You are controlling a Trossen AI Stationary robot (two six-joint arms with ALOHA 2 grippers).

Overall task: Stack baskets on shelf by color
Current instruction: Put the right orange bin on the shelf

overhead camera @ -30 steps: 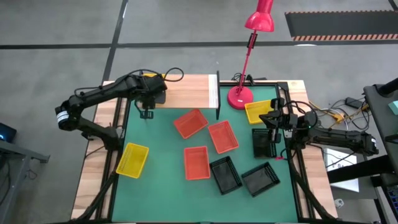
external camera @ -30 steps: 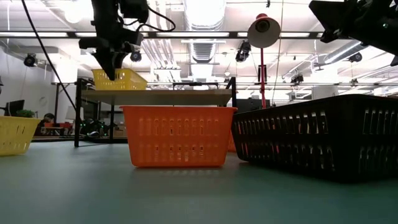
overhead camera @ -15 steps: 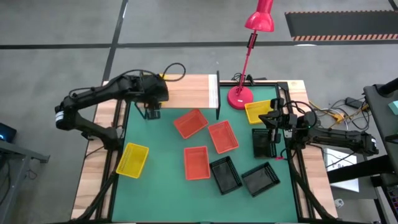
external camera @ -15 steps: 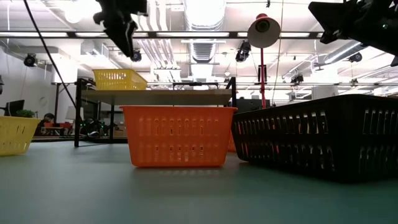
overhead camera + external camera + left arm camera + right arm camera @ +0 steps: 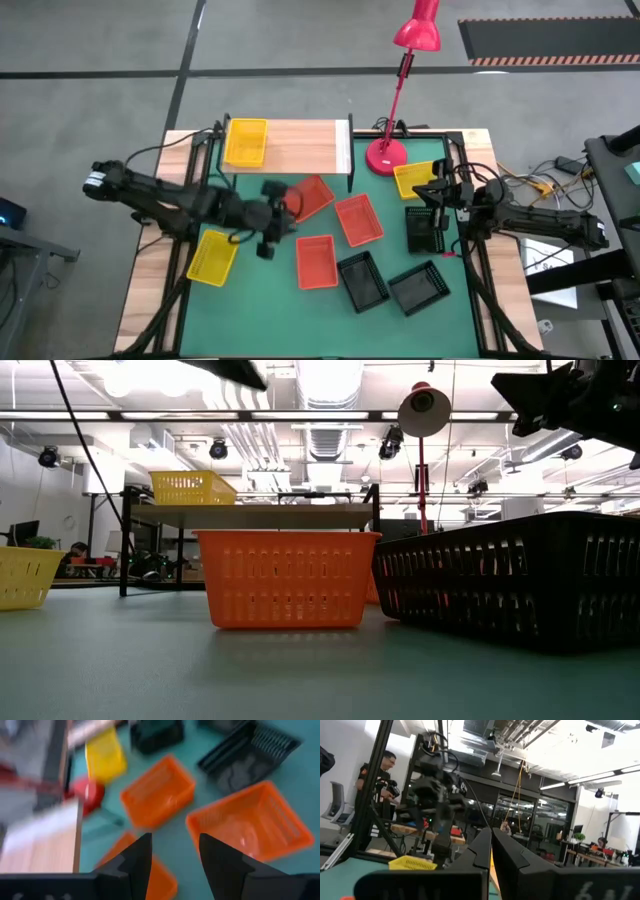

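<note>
With one yellow basket [image 5: 246, 141] on the shelf [image 5: 300, 146], we should drop the spread, empty left pincer [image 5: 268, 238] squarely over the near red basket [image 5: 213, 256] rim; the right pincer [image 5: 437, 195] waits pressed together.

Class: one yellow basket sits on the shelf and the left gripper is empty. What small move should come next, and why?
Probably swing the open left gripper toward the red basket by the shelf. One yellow basket already sits on the shelf, and that red one lies nearest.

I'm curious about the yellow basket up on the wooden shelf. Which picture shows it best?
The high view: the yellow basket lies whole on the shelf, at its left end. The low view shows only its side. The wrist views don't show it.
</note>
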